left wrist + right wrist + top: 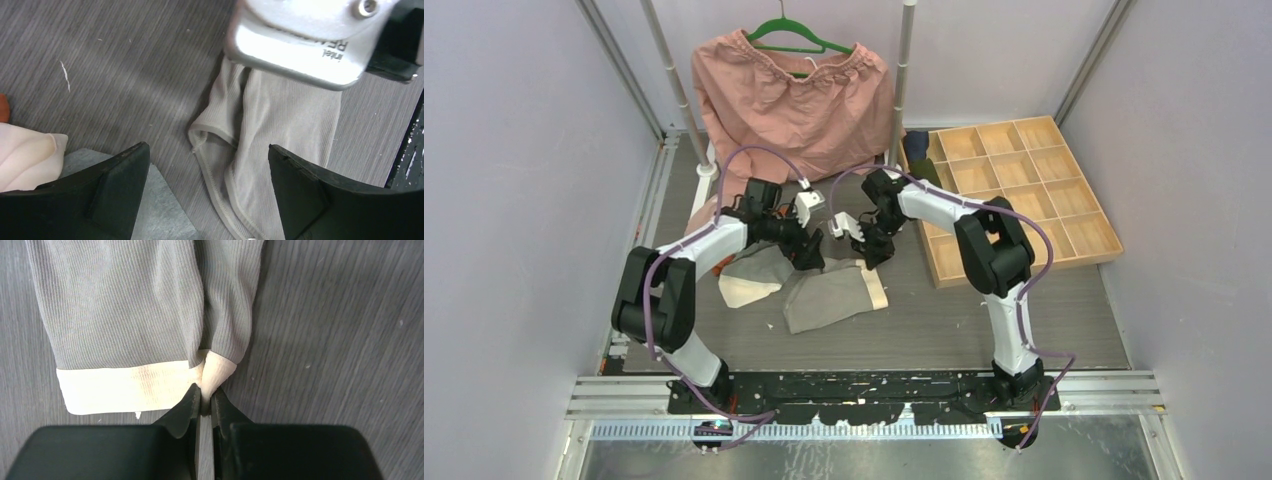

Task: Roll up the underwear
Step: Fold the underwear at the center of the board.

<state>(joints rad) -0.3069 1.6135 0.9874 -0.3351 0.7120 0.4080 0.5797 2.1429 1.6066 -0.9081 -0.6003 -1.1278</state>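
The likeliest fault from here is a lost or lopsided grip. The right gripper (204, 392) has its fingers pressed together on only a small folded corner of the cream waistband (125, 387) of the grey underwear (125, 305). A pull or a turn could slide that thin pinch free, or drag the whole piece across the table (984, 320) without starting a roll. The cloth near the pinch is already bunched into a crease, so a roll started here would probably come out crooked. A second risk lies on the left. The left gripper (207, 147) has its fingers spread wide and holds nothing. A pale cream undergarment (25, 155) lies near its left finger, so a careless close might catch the wrong piece. The silver camera housing of the right wrist (300, 40) also hangs close by, and the two arms could knock together. The grey underwear lies flat on the table, centred between the two arms. From the right wrist, it stretches away from the fingertips, with the waistband nearest them. From the left wrist, a hemmed edge of it lies below and between the open fingers; they do not touch it.
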